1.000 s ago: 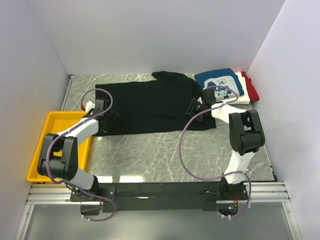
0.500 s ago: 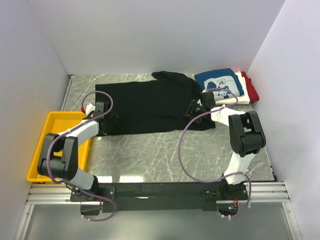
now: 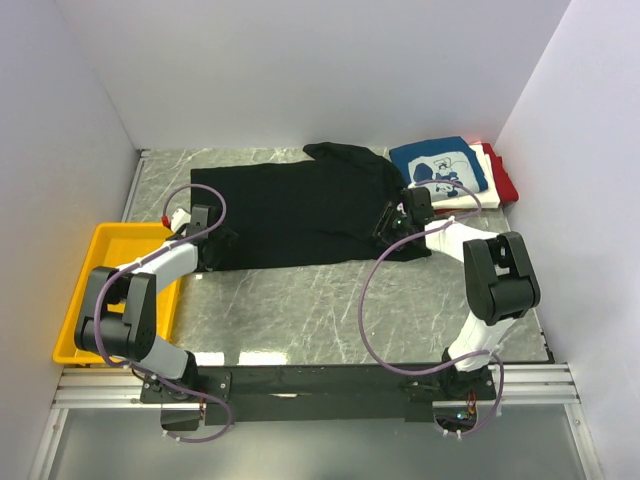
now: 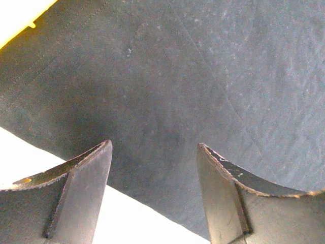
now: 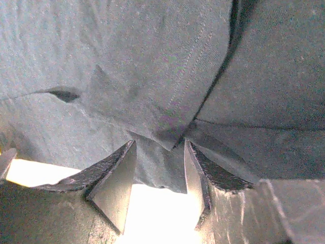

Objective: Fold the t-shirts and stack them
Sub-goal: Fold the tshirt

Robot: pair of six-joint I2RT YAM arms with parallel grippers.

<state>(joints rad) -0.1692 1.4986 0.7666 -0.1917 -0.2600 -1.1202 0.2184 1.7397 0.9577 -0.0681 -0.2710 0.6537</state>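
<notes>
A large black t-shirt [image 3: 290,205] lies spread flat across the back of the table. My left gripper [image 3: 207,238] rests low over its left near edge, jaws open. In the left wrist view the gripper [image 4: 153,145] has the black cloth [image 4: 193,76] beneath it and the cloth's edge runs between the fingers. My right gripper [image 3: 393,222] sits on the shirt's right side. In the right wrist view this gripper [image 5: 160,143] stands open astride a folded flap of the black shirt [image 5: 152,76]. A folded blue t-shirt [image 3: 440,165] tops a white one [image 3: 470,197] and a red one [image 3: 503,182].
A yellow tray [image 3: 75,300] stands at the table's left edge beside my left arm. Bare marble table [image 3: 320,310] stretches between the shirt and the arm bases. White walls close in the back and both sides.
My right arm's elbow has swung a little to the right and nearer, the gripper staying on the shirt. The left arm and the shirts look unchanged.
</notes>
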